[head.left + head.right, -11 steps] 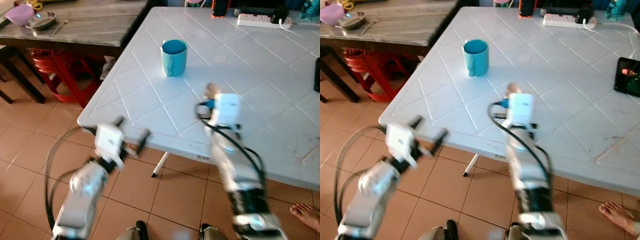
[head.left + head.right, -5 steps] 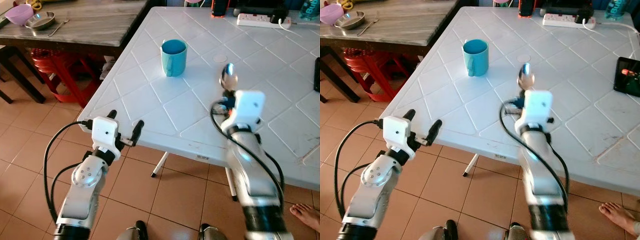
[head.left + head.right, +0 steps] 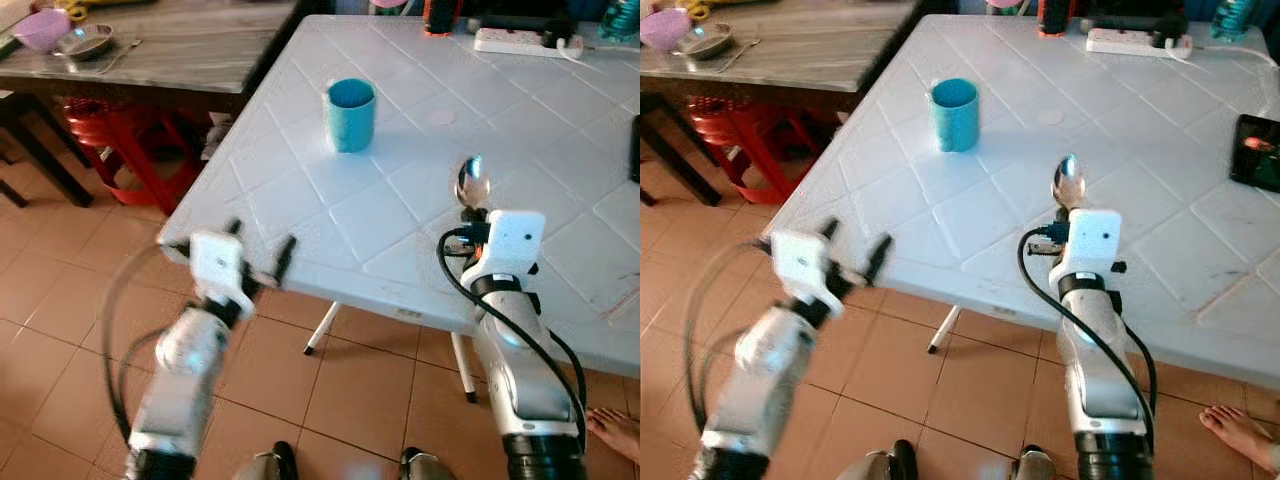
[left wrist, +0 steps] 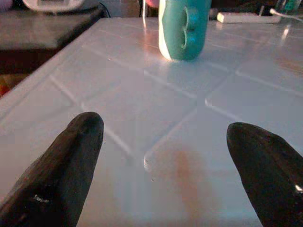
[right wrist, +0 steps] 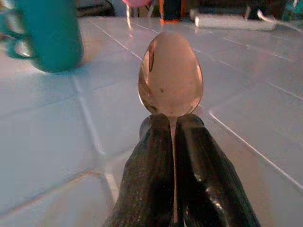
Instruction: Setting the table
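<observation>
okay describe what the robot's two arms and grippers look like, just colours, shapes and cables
Both arms are silver-grey tubes ending in a boxy white wrist block. Looping black cables run along each forearm. The left gripper has two long, tapered black fingers. The right gripper has the same glossy black fingers, with a small blue part beside its white block.

A second ago the right gripper (image 3: 1064, 212) was lower and more to the left over the white table (image 3: 1160, 150), and the spoon (image 3: 1069, 183) in it was blurred. Now the right arm has moved to the right and back, and the spoon stands clear with its bowl up. The left gripper (image 3: 258, 247) has moved a little toward the table edge and looks blurred again.
</observation>
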You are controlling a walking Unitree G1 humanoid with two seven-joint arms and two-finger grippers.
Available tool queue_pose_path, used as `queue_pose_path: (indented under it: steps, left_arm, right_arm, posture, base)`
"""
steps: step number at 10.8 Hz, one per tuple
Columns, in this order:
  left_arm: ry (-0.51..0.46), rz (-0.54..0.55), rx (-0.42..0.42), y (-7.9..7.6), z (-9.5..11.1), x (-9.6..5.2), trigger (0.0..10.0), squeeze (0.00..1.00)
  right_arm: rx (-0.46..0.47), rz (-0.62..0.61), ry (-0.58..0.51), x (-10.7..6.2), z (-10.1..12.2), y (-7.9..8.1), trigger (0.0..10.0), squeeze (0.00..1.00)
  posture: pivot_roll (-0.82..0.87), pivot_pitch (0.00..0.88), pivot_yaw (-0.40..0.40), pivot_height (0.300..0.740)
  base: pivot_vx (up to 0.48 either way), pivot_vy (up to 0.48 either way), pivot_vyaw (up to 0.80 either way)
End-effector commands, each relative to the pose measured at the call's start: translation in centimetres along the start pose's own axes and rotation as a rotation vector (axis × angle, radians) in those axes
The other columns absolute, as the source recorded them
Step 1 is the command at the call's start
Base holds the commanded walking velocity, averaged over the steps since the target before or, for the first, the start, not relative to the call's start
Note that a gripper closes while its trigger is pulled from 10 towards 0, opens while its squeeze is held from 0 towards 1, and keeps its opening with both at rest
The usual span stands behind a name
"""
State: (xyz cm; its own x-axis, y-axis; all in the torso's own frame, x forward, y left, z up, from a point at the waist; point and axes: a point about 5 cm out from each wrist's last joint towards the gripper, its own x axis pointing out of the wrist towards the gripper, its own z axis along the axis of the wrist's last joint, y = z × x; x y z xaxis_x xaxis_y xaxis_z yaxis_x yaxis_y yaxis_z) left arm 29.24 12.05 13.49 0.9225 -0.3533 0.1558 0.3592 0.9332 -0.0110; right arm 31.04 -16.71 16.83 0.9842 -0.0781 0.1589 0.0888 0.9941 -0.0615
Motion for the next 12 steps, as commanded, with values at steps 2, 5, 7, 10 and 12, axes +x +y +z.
queue_pose_path:
  steps: [2, 5, 7, 10, 12]
  left_arm:
    - [0.006, 0.017, 0.011, 0.47, -0.08, -0.28, 10.0, 0.00]
    - [0.002, 0.020, 0.019, 0.81, 0.14, -0.08, 10.0, 0.00]
    - [0.004, 0.017, 0.022, 0.76, 0.08, -0.09, 10.0, 0.00]
    - [0.005, 0.021, 0.028, 0.77, 0.00, -0.22, 10.0, 0.00]
    - [0.003, 0.020, 0.030, 0.69, -0.01, -0.21, 10.0, 0.00]
  right_arm:
    - [0.007, 0.027, -0.043, -0.32, 0.73, 0.73, 10.0, 0.00]
    - [0.031, 0.015, -0.027, -0.25, 0.54, 0.53, 10.0, 0.00]
    - [0.036, 0.016, -0.029, -0.29, 0.56, 0.62, 10.0, 0.00]
    - [0.047, 0.025, -0.033, -0.28, 0.60, 0.97, 10.0, 0.00]
    - [0.055, 0.024, -0.035, -0.05, 0.66, 1.10, 10.0, 0.00]
  posture:
    - [-0.08, 0.197, 0.125, 0.740]
    - [-0.07, 0.199, 0.130, 0.740]
    - [-0.07, 0.199, 0.130, 0.740]
    - [-0.07, 0.201, 0.131, 0.740]
    - [-0.07, 0.200, 0.131, 0.740]
  base:
    - [0.000, 0.330, 0.00]
    - [0.000, 0.356, -0.40]
    - [0.000, 0.360, 0.00]
    - [0.000, 0.375, 0.00]
    - [0.000, 0.394, 0.00]
